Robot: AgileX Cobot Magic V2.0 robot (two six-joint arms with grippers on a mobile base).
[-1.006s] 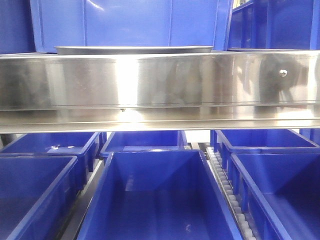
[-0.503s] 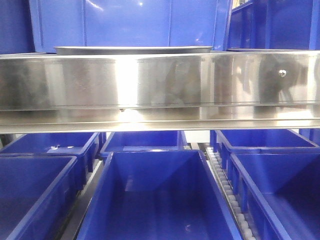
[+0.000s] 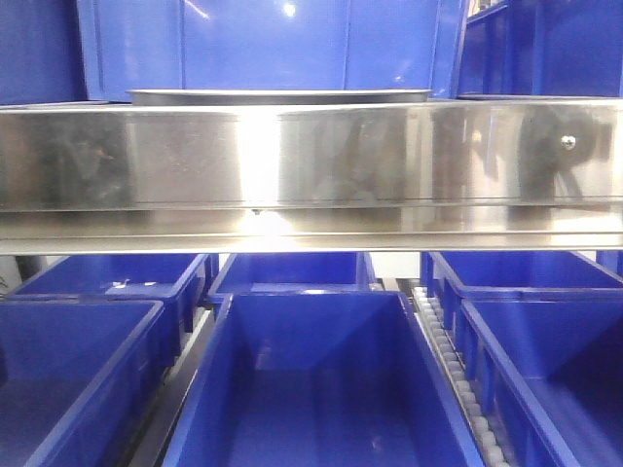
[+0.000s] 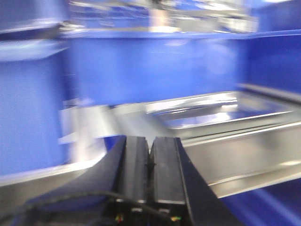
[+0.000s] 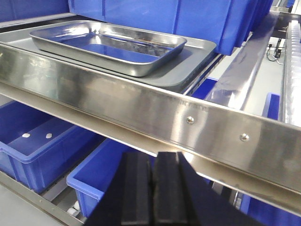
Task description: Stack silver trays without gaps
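Steel tray [image 5: 109, 47] lies on grey mat [image 5: 188, 63] behind shelf rail [image 5: 141, 106], w/ blue bins [image 3: 311, 379] below. We judge it light, stiff, slippery; take rolled rim. Left gripper [image 4: 149, 146] & right gripper [image 5: 151, 176] both clenched, empty.

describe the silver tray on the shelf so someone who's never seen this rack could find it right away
Find the long shiny steel shelf rail that runs across the rack above the lower blue bins. Just behind it, on the upper level, the silver tray sits on a flat grey board. It is shallow, mirror-bright metal, unlike the deep blue plastic bins around it.
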